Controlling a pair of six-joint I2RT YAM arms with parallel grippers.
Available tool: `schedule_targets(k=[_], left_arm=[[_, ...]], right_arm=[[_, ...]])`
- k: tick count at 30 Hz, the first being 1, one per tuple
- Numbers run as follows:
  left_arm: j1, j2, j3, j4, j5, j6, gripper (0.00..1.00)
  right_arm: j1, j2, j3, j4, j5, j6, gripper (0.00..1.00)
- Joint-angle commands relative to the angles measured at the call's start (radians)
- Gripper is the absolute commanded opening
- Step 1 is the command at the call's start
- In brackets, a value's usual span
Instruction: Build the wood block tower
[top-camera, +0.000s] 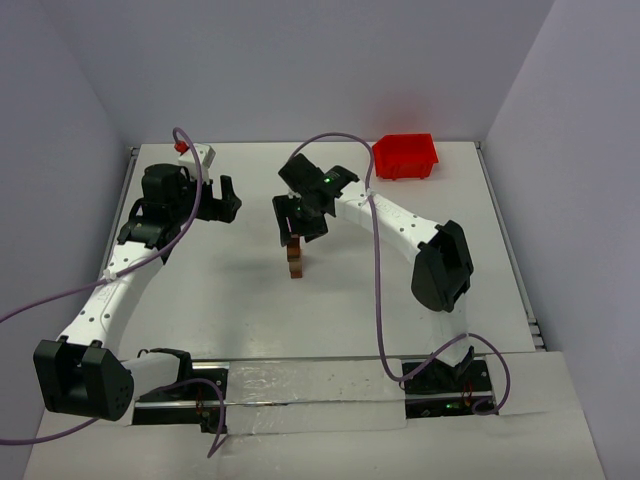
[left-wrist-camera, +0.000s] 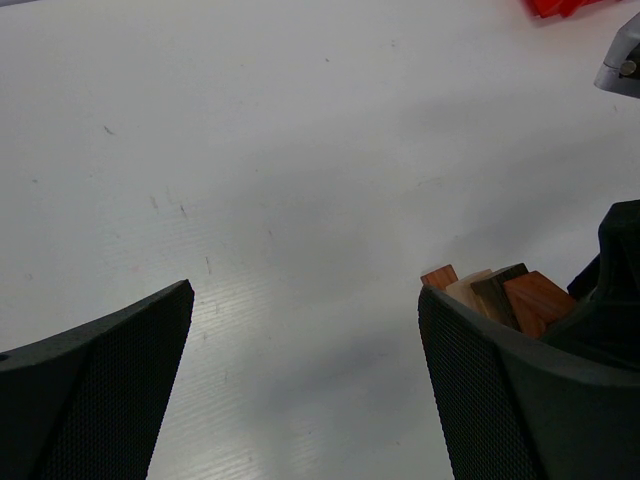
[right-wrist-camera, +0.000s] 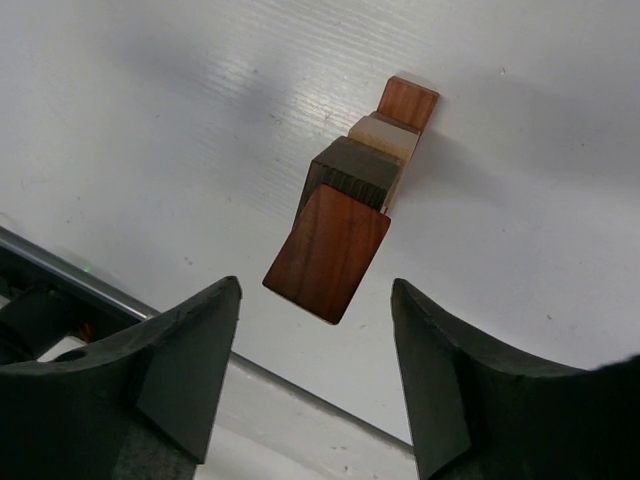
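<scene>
The tower (top-camera: 294, 260) stood upright near the middle of the table (top-camera: 230, 310). The right gripper (right-wrist-camera: 313, 297) hung directly above it, jaws spread clear of the reddish top block (right-wrist-camera: 330, 250) on both sides. The left gripper (left-wrist-camera: 305, 297) sat to the tower's left, jaws spread wide.

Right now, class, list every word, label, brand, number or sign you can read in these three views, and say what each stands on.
There is no readable text in any view.
The tower, the red bin and the table show no print, label or number.
The only mark is a small green light on the right arm, which is not text.
</scene>
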Motion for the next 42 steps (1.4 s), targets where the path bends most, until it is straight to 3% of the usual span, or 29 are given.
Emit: schedule_targets(k=[1,3,15,20,23,27,30,32,35,42], left_arm=[[0.009,-0.008,0.011,0.043,0.02,-0.011,0.99],[0.01,-0.007,0.014,0.041,0.023,-0.012,0.99],[0.019,-0.014,0.027,0.017,0.048,-0.014,0.99],[0.046,-0.032,0.032,0.007,0.124,-0.031,0.99],[0.067,-0.044,0.037,0.002,0.158,-0.046,0.99],[0.091,-0.062,0.038,-0.004,0.184,-0.053,0.99],[0.095,-0.071,0.029,-0.009,0.195,-0.047,0.99],[0.095,-0.069,0.03,-0.006,0.199,-0.047,0.99],[0.095,-0.056,0.038,-0.01,0.202,-0.046,0.99],[0.094,-0.045,0.047,-0.019,0.195,-0.034,0.99]], right_arm=[[-0.005,-0.012,0.043,0.024,-0.013,0.001,0.75],[-0.006,-0.017,0.043,0.026,-0.012,0.001,0.82],[0.0,-0.037,0.077,0.027,-0.018,-0.05,0.83],[0.015,-0.113,0.077,0.033,-0.01,-0.109,0.92],[0.02,-0.168,0.062,0.044,0.002,-0.134,0.92],[0.019,-0.268,0.015,0.069,0.101,-0.177,0.82],[0.002,-0.322,-0.062,0.085,0.219,-0.217,0.67],[-0.016,-0.342,-0.108,0.088,0.243,-0.228,0.55],[-0.035,-0.343,-0.182,0.103,0.247,-0.236,0.44],[-0.04,-0.259,-0.216,0.115,0.214,-0.226,0.39]])
